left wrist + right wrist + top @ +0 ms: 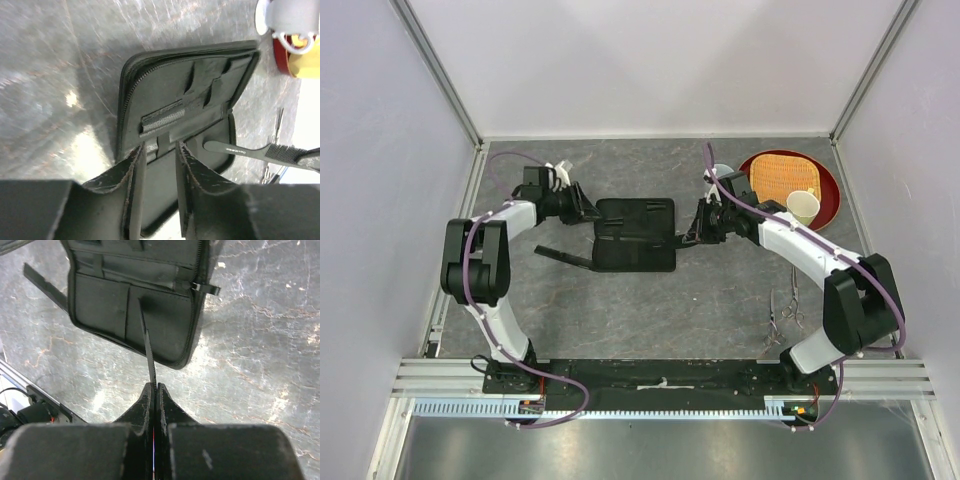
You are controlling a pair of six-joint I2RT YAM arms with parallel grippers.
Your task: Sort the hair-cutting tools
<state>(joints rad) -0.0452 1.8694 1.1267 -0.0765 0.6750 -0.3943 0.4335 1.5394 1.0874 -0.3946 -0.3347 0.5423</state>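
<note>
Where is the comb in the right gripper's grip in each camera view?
Left wrist: the handled comb, low right, handle tip over the open case.
Right wrist: centre, edge-on, from the right gripper up onto the case.
Top external: too small to pick out, at the case's right edge.
Shared landmark: the open case, in all three views.

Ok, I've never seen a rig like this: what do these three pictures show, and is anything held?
Two robot arms stand at the table's near edge. One picture looks down from above; the others come from a camera on each wrist. An open black zip case lies mid-table, a straight black comb beside it, silver scissors near the right arm, a red tray with a cup at the back. The right gripper pinches a handled comb over the case. The left gripper hangs open above the case, holding nothing.
</note>
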